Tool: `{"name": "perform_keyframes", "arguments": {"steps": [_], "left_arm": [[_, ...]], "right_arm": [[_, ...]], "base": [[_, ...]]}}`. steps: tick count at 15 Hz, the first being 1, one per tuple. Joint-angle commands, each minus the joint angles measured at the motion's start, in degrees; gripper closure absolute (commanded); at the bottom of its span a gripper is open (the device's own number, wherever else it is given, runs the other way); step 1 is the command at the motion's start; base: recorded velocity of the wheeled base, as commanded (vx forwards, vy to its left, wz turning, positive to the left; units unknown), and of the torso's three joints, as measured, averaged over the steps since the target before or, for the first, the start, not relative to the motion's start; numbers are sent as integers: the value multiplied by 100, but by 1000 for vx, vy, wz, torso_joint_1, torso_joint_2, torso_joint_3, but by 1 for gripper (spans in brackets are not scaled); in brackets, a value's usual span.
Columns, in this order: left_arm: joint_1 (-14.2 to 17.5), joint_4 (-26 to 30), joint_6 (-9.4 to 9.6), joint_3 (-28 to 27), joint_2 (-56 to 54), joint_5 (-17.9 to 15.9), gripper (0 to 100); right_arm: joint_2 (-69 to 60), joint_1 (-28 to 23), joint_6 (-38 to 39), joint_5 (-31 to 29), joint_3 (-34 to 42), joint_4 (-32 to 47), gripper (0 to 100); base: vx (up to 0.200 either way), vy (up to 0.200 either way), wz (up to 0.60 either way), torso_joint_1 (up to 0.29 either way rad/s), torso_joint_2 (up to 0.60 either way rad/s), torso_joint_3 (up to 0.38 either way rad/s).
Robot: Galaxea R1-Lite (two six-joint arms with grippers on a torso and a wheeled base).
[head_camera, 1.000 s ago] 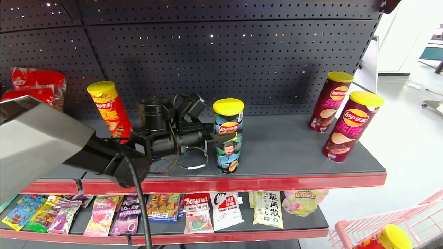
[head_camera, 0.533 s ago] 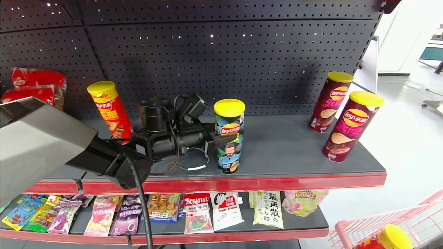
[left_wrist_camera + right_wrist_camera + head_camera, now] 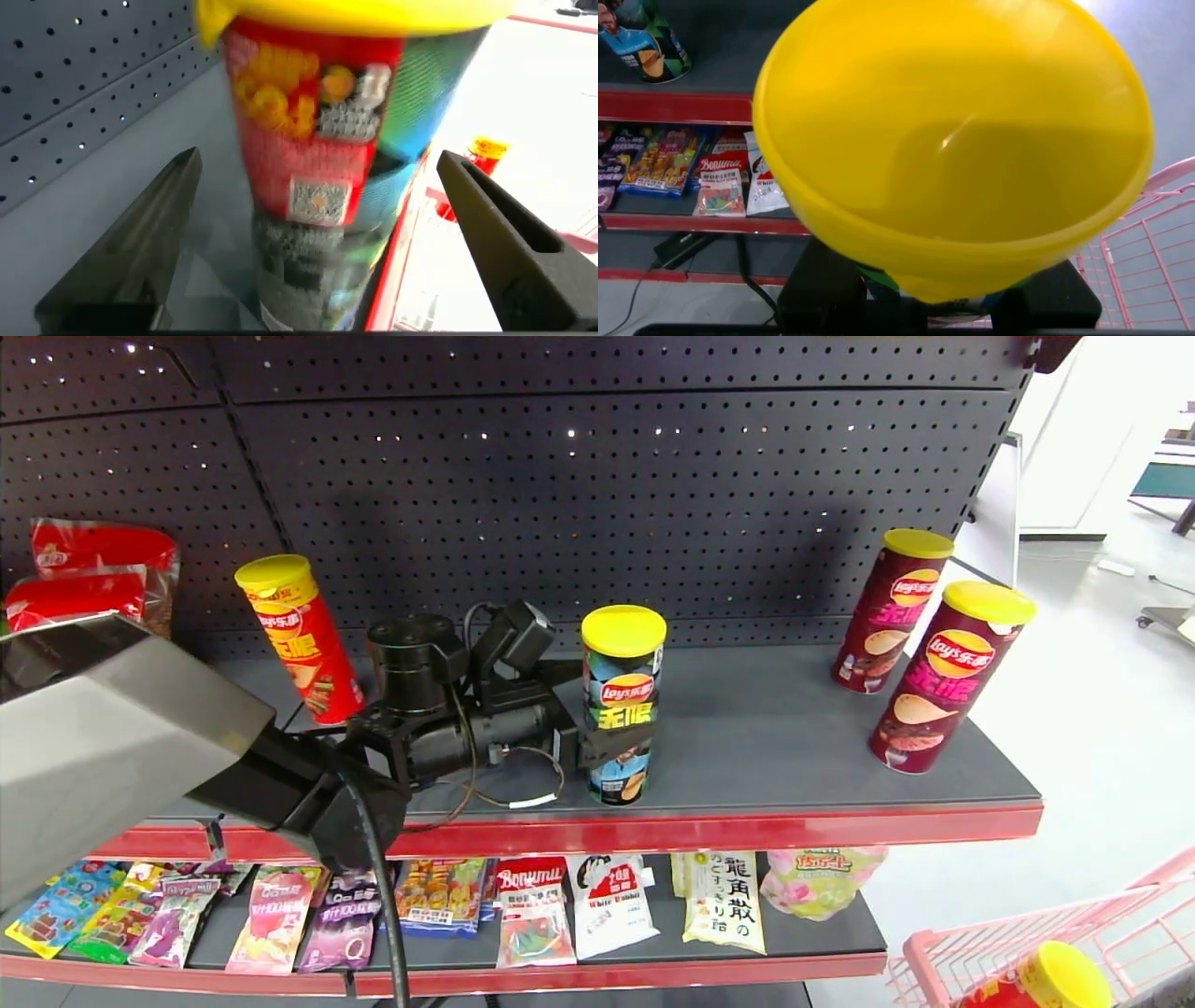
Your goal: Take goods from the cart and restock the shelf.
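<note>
Reporting from the head view: my left gripper (image 3: 607, 742) is open wider around the blue-green can (image 3: 624, 691) than a second ago. The can stands upright on the matt grey shelf (image 3: 766, 737), near its red front lip, so I judge the placement done. Left wrist view: both dark fingers (image 3: 140, 243) stand apart from the glossy cylinder, grip released. Right wrist view: my right gripper (image 3: 929, 294) clamps a second can (image 3: 952, 140), its smooth yellow plastic lid towards the camera.

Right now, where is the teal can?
Head view: the teal can stands at the front of the shelf, between the fingers of the left end effector, right of the red can.
</note>
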Motion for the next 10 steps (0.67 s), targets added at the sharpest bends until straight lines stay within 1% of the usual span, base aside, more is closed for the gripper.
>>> {"name": "perform_keyframes", "arguments": {"steps": [1, 2, 4, 7, 10], "left_arm": [[19, -174, 0, 254, -109, -1, 0], [27, -297, 0, 429, -249, -1, 0], [63, -332, 0, 614, -390, -1, 0], [177, -675, 0, 1124, -645, -1, 0], [379, -780, 0, 1941, -1155, -1, 0]], "right_arm": [[-2, 1, -2, -2, 8, -1, 100], [-2, 1, -2, -2, -1, -1, 100], [7, 1, -11, -11, -18, -10, 100], [-10, 1, -11, -46, -10, -1, 100], [-46, 9, -19, -20, 43, 16, 100]], "base": [[0, 0, 0, 0, 0, 0], [0, 0, 0, 0, 0, 0], [0, 0, 0, 0, 0, 0], [0, 0, 0, 0, 0, 0], [0, 0, 0, 0, 0, 0]]}}
